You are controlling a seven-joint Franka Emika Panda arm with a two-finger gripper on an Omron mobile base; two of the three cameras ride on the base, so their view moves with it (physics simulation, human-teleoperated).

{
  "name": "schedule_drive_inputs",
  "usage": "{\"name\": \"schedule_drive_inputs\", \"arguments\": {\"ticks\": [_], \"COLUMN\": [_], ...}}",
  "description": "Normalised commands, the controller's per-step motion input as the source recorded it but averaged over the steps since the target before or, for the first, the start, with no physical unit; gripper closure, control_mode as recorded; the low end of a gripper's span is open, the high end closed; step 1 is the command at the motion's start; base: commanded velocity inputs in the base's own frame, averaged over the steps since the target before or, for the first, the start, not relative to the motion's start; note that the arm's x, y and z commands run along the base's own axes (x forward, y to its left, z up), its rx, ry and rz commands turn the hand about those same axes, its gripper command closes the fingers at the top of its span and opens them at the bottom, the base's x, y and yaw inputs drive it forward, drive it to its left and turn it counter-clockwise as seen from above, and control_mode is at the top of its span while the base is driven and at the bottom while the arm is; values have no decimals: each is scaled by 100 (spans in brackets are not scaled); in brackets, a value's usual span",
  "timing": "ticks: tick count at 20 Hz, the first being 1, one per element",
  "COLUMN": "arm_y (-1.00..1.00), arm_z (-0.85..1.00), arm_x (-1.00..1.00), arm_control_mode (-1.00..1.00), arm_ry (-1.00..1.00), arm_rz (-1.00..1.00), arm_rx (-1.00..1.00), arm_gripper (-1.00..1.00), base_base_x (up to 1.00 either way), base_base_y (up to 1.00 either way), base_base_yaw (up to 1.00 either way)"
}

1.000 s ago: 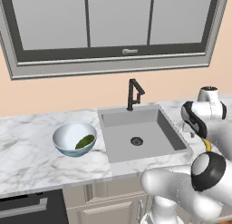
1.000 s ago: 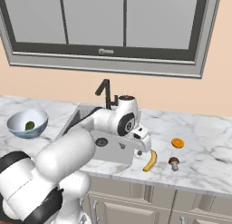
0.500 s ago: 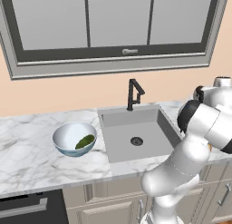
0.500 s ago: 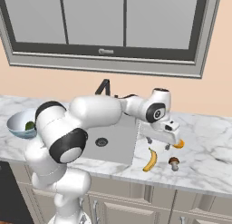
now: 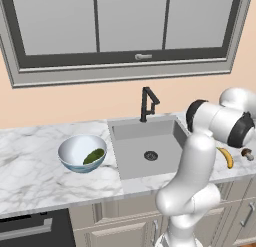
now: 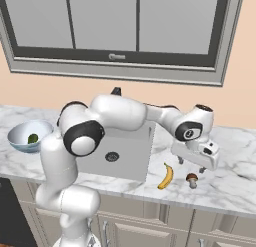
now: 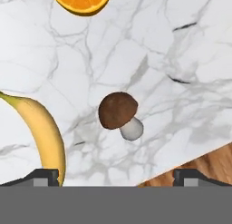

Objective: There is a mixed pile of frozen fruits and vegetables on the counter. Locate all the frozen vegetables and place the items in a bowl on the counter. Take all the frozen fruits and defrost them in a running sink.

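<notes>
The jaws (image 7: 116,175) stand wide and empty above the table (image 7: 181,46), their tips far apart. The mushroom (image 7: 118,114) lies between and just ahead of them; the banana (image 7: 43,134) lies beside one tip, and the orange fruit (image 7: 81,0) farther ahead. Well away from the jaws, beyond the sink (image 5: 147,146), the bowl (image 5: 75,148) already holds the green vegetable (image 5: 93,156). Judging by this, one vegetable is placed; the mushroom and both fruits remain.
</notes>
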Motion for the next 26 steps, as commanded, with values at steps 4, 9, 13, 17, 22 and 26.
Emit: {"name": "schedule_drive_inputs", "arguments": {"ticks": [4,9,13,17,22,26], "arm_y": [-20,1,14,38,-6,-51], "arm_z": [-48,-9,-5,-46,-54,-47], "arm_x": [6,4,8,1,18,19], "arm_control_mode": [-100,-100,-100,-100,-100,-100], "arm_ry": [-14,0,0,3,8,7], "arm_rz": [9,0,2,4,6,12], "arm_rx": [-2,0,0,-3,-2,0], "arm_gripper": [-100,-100,-100,-100,-100,-100], "base_base_x": [0,0,0,0,0,0], "base_base_y": [0,0,0,0,0,0], "base_base_yaw": [0,0,0,0,0,0]}}
